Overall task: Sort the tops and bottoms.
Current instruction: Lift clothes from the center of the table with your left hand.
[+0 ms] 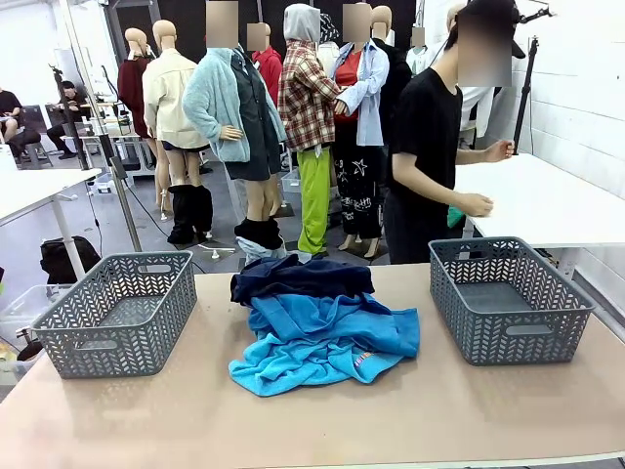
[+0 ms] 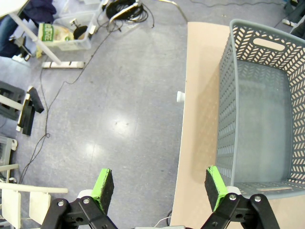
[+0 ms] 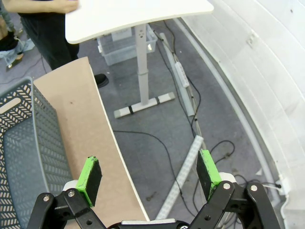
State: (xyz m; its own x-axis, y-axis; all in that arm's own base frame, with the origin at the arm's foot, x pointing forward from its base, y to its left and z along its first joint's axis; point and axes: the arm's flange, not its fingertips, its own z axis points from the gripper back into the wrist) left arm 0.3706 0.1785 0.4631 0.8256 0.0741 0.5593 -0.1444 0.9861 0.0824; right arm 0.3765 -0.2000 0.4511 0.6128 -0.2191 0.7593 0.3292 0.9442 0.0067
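Observation:
A heap of clothes lies at the middle of the table in the front view. The tops [image 1: 327,337] are medium blue and turquoise pieces, one with a small red-white print at its lower right. The dark navy bottoms [image 1: 298,277] lie on the heap's far side. My left gripper [image 2: 159,188] hangs open with nothing between its green pads, above the table's left edge beside the left basket. My right gripper [image 3: 148,172] is open and holds nothing, above the floor just off the table's right edge.
A grey basket [image 1: 73,327] stands at the table's left, also in the left wrist view [image 2: 226,119]. A second grey basket [image 1: 571,293] stands at the right, its side in the right wrist view [image 3: 45,138]. A person [image 1: 430,147] in black stands behind, hands on a white table [image 1: 547,200].

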